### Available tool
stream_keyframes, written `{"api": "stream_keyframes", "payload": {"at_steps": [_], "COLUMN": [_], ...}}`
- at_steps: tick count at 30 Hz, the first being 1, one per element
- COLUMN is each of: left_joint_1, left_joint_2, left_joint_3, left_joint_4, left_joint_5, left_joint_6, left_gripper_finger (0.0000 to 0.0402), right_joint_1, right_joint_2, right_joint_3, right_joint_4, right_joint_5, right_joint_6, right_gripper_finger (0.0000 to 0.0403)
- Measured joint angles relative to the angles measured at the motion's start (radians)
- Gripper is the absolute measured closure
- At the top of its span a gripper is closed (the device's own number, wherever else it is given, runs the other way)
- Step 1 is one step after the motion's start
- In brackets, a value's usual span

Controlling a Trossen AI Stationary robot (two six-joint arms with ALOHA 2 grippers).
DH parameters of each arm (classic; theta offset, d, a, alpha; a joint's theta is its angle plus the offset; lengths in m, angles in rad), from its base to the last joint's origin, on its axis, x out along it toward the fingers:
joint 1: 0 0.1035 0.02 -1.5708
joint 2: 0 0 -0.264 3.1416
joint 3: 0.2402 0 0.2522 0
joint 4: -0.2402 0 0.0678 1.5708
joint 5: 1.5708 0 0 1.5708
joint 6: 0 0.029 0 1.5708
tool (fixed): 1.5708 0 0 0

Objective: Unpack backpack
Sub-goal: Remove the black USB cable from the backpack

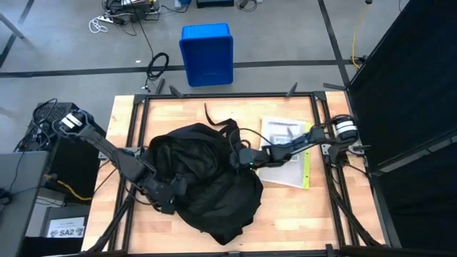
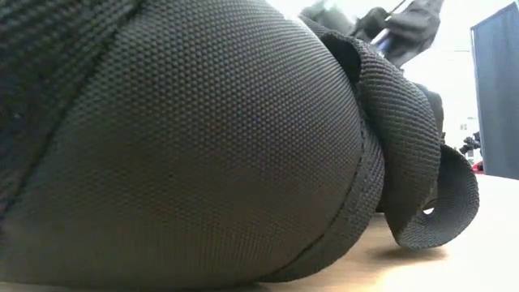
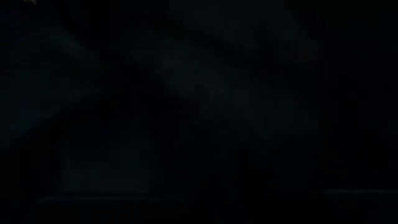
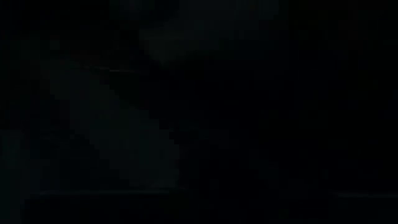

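Note:
The black backpack (image 1: 203,178) lies slumped on the middle of the wooden table and fills the low view (image 2: 178,146), where a curled strap (image 2: 422,186) rests on the tabletop. My left gripper (image 1: 168,194) is at the backpack's left near side, dark against the black fabric. My right gripper (image 1: 241,158) reaches in from the right, at the backpack's right edge. Both wrist views are dark and show nothing clear. My left gripper pinches the fabric; whether the right gripper touches it is hidden.
A white booklet (image 1: 282,153) with a yellow-green strip (image 1: 306,168) lies on the table right of the backpack, under my right arm. A blue plastic bin (image 1: 207,53) stands on the floor beyond the far edge. Bare wood shows at the near right.

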Motion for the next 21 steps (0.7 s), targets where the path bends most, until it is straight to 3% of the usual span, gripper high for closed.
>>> {"api": "stream_keyframes", "payload": {"at_steps": [7, 11, 16, 21], "left_joint_1": [0.028, 0.038, 0.039, 0.039], "left_joint_2": [0.039, 0.037, 0.037, 0.038], "left_joint_3": [0.000, 0.000, 0.000, 0.000], "left_joint_4": [-0.242, -0.275, -0.238, -0.161], "left_joint_5": [-0.352, -0.528, -0.533, -0.472], "left_joint_6": [-0.077, -0.095, -0.092, -0.074], "left_gripper_finger": [0.0352, 0.0352, 0.0352, 0.0352], "right_joint_1": [-0.058, -0.066, -0.009, 0.079], "right_joint_2": [0.005, -0.015, -0.034, -0.034], "right_joint_3": [0.045, 0.050, 0.090, 0.218], "right_joint_4": [-0.231, -0.285, -0.179, -0.118], "right_joint_5": [0.262, 0.314, 0.213, 0.190], "right_joint_6": [0.089, 0.075, -0.091, -0.281], "right_gripper_finger": [0.0362, 0.0369, 0.0370, 0.0353]}}
